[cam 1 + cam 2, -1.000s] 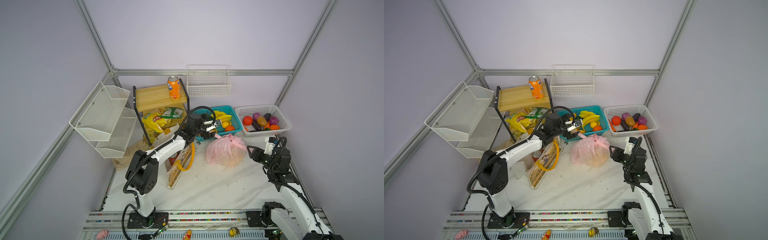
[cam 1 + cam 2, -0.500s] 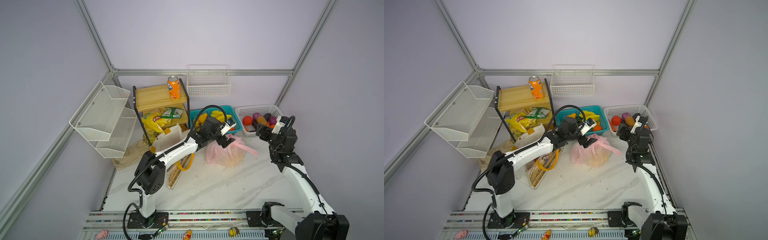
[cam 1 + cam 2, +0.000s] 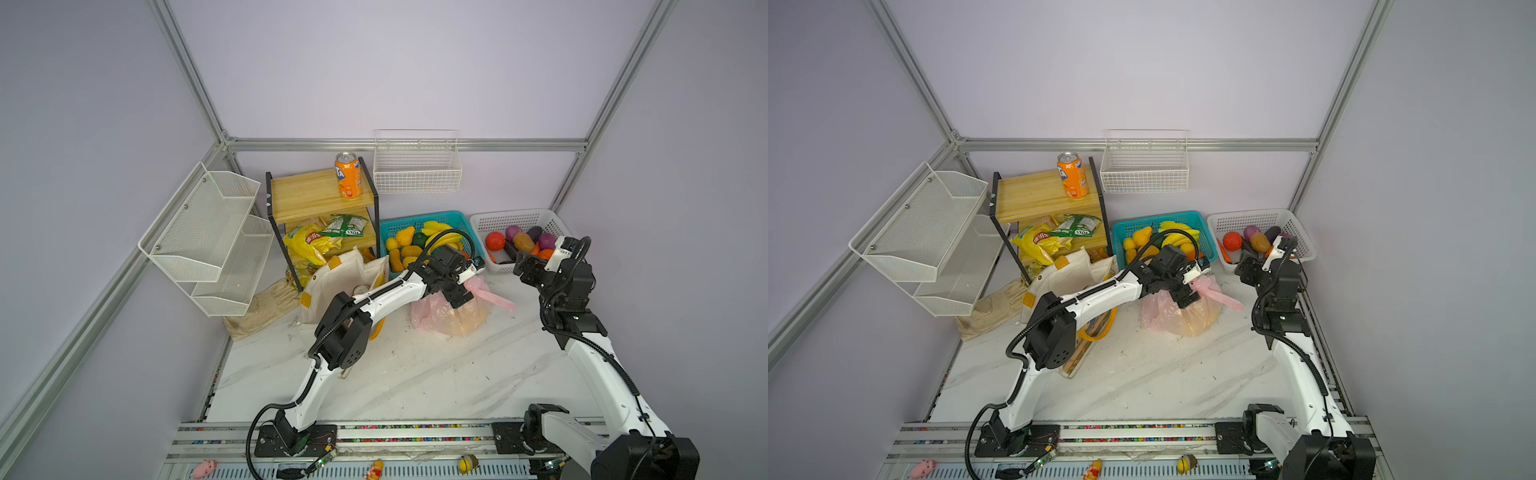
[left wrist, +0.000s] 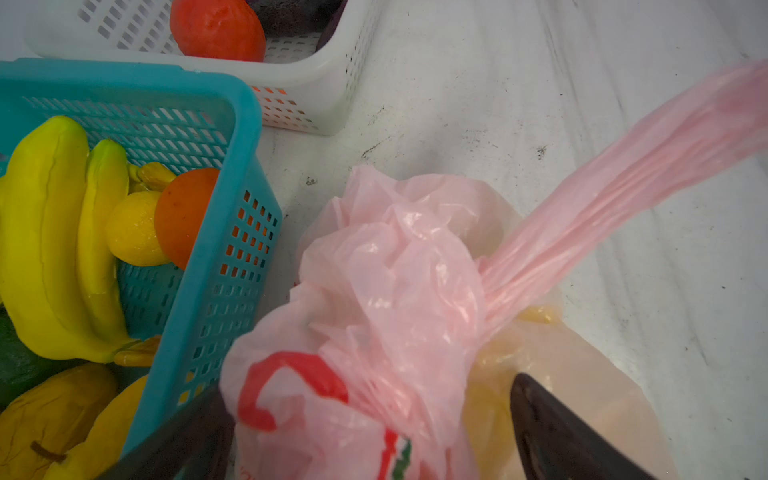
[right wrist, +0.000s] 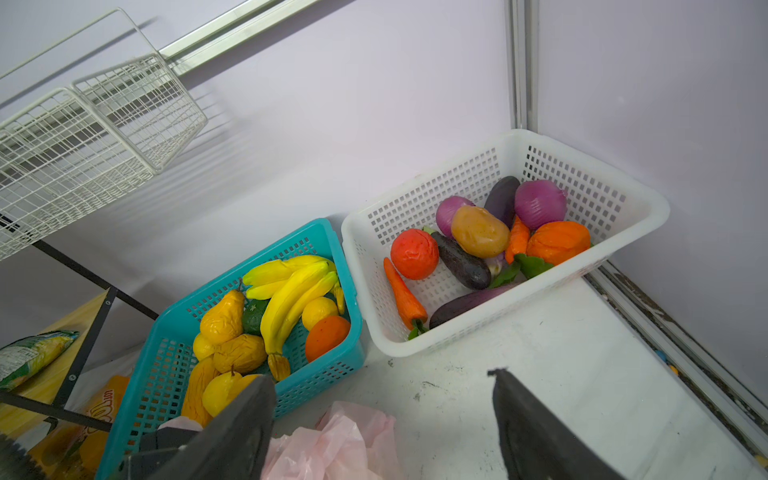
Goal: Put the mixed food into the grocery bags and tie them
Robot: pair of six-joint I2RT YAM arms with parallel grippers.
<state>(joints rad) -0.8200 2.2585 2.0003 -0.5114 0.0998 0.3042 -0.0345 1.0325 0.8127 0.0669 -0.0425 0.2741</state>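
We see the pink plastic bag (image 3: 446, 320) on the tabletop (image 3: 415, 374), its top bunched and yellow-orange food (image 3: 467, 322) showing through. Our left tool (image 4: 368, 390) straddles the bunch, released. Our right tool (image 5: 382, 376), released and empty, hovers near the white basket (image 3: 519, 214). The canvas tote (image 3: 332, 282) stands by the shelf (image 3: 307, 195).

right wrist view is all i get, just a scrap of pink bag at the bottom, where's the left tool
observer: The left tool is open over the pink bag, one finger either side of its bunched neck.
operator: any handle loose
observer: One handle lies stretched out over the table toward the right, held by nothing.
operator: and the tote
observer: The white tote stands by the wooden shelf, mouth open, a can top showing inside.
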